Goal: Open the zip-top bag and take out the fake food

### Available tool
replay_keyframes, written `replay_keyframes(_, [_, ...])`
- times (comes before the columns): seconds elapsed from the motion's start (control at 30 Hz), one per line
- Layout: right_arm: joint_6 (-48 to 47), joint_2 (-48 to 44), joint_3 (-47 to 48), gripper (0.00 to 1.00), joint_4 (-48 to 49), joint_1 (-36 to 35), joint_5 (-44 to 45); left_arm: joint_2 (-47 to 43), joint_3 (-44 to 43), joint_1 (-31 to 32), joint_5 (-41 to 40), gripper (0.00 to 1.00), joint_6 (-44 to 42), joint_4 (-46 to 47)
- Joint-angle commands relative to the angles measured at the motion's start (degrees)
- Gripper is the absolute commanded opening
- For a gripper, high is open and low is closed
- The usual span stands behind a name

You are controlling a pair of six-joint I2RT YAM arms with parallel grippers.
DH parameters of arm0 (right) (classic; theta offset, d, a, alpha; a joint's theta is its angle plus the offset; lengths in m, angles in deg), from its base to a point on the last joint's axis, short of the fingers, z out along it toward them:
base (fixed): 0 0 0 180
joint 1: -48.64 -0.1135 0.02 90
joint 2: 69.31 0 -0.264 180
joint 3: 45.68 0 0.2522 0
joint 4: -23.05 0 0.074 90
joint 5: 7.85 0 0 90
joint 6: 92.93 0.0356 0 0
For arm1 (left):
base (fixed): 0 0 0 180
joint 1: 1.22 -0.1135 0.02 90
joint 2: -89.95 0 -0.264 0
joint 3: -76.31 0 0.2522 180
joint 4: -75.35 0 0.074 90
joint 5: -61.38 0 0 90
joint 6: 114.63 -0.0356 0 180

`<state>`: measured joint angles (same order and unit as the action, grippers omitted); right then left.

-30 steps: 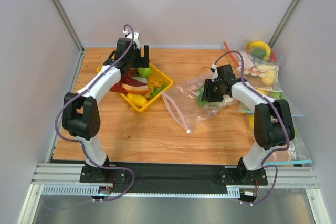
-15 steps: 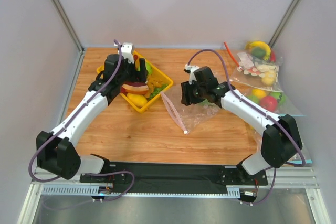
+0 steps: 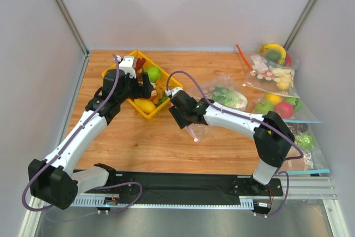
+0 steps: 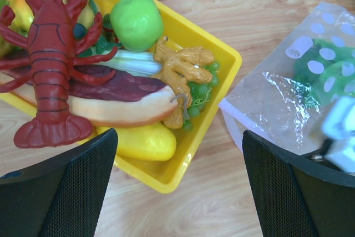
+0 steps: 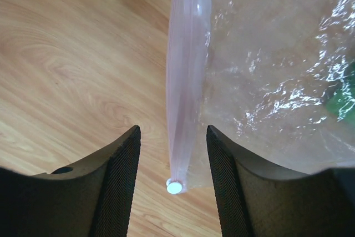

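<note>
The zip-top bag (image 3: pixel 219 101) lies mid-table, clear and crinkly, with its pale pink zip strip (image 5: pixel 186 81) ending in a white slider (image 5: pixel 175 187). The green-and-white lettuce head (image 3: pixel 226 96) is inside it. My right gripper (image 5: pixel 173 137) is open above the strip's near end, one finger on each side of it and touching nothing; in the top view it (image 3: pixel 186 120) sits over the bag's left edge. The red lobster (image 4: pixel 50 54) and the round green fruit (image 4: pixel 136 21) lie in the yellow tray (image 4: pixel 194 148). My left gripper (image 4: pixel 180 192) is open and empty high above the tray.
The tray (image 3: pixel 172 85) also holds a toy hot dog (image 4: pixel 111 101) and a yellow fruit (image 4: pixel 138 141). Other clear bags of toy fruit (image 3: pixel 274 73) are piled at the right edge. Grey walls close in the table on three sides.
My right arm swung left, from over the bag's body to the slider end of the strip. My left arm drew back over the tray.
</note>
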<state>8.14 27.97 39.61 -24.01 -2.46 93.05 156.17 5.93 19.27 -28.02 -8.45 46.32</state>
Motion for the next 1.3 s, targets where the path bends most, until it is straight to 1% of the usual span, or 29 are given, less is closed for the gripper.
replay_keyframes(0.0, [0.6, 2.7, 2.6, 0.53, -1.2, -1.5, 9.6, -2.0, 0.5, -0.2, 1.0, 0.99, 1.0, -0.5])
replay_keyframes(0.07, [1.1, 4.4, 3.3, 0.53, -1.2, -1.7, 10.7, -2.8, 0.6, -0.2, 1.1, 0.99, 1.0, -0.6])
replay_keyframes(0.2, [1.9, 6.7, 4.4, 0.52, -2.2, -2.2, 19.3, -4.1, 1.0, -0.2, 1.2, 0.99, 1.0, -1.0])
replay_keyframes(0.3, [1.4, 8.3, 4.9, 0.49, -1.9, -2.2, 22.9, -5.5, 1.8, -0.2, 1.9, 0.99, 0.9, -0.4])
replay_keyframes(0.4, [0.9, 8.8, 5.4, 0.38, -1.9, -2.1, 23.8, -5.8, 2.1, -0.2, 2.0, 0.99, 0.4, -0.6])
replay_keyframes(0.43, [0.9, 8.7, 5.5, 0.31, -1.9, -2.2, 23.7, -6.2, 2.3, -0.2, 2.3, 0.99, 0.3, -0.4])
replay_keyframes(0.5, [0.5, 8.2, 5.8, 0.23, -1.9, -2.2, 22.8, -6.7, 3.4, -0.2, 3.8, 0.99, -0.1, 1.3])
replay_keyframes(0.53, [0.3, 7.9, 6.0, 0.17, -1.9, -2.1, 22.3, -7.0, 3.8, 0.0, 4.4, 0.99, -0.1, 2.0])
replay_keyframes(0.6, [-0.2, 7.5, 6.2, 0.11, -1.8, -2.1, 21.7, -7.2, 4.6, 0.7, 5.2, 0.99, -0.7, 3.1])
replay_keyframes(0.63, [-0.3, 7.3, 6.5, 0.06, -1.8, -1.7, 21.4, -6.8, 4.6, 1.9, 4.7, 0.99, -1.3, 3.1])
replay_keyframes(0.7, [-0.7, 7.1, 7.1, 0.01, -2.4, -1.5, 20.0, -6.2, 4.6, 3.5, 4.2, 0.98, -2.9, 3.6])
replay_keyframes(0.73, [-0.8, 6.4, 7.3, 0.0, -2.5, -1.3, 19.4, -6.1, 4.7, 5.2, 4.2, 0.98, -3.3, 4.1])
replay_keyframes(0.8, [-1.1, 5.5, 7.8, 0.0, -3.0, -0.9, 17.4, -5.5, 5.2, 6.4, 5.9, 0.97, -3.8, 5.9])
replay_keyframes(0.87, [-1.5, 3.2, 8.2, 0.0, -4.1, -0.3, 16.2, -4.8, 6.0, 7.5, 9.6, 0.97, -3.7, 7.3])
replay_keyframes(1.03, [-1.1, -2.1, 9.2, 0.0, -7.0, 0.5, 11.2, -5.2, 9.4, 7.8, 19.8, 0.94, -4.1, 14.9])
replay_keyframes(1.07, [-1.1, -2.8, 9.4, 0.0, -7.4, 0.6, 10.6, -5.2, 10.4, 7.8, 21.0, 0.92, -4.2, 16.5])
replay_keyframes(1.1, [-1.1, -3.9, 9.9, 0.0, -7.9, 0.6, 9.7, -4.7, 10.7, 8.0, 21.9, 0.88, -4.2, 18.1])
replay_keyframes(1.17, [-0.5, -4.6, 10.6, 0.0, -8.8, 1.0, 9.0, -4.3, 11.5, 8.6, 24.1, 0.83, -4.1, 19.3])
replay_keyframes(1.2, [-0.3, -5.3, 11.0, 0.0, -9.5, 1.1, 8.1, -3.8, 11.8, 9.1, 24.5, 0.77, -4.0, 20.5])
replay_keyframes(1.27, [0.1, -6.1, 11.7, 0.0, -9.5, 1.2, 7.0, -3.1, 11.5, 9.8, 25.8, 0.74, -3.8, 22.1])
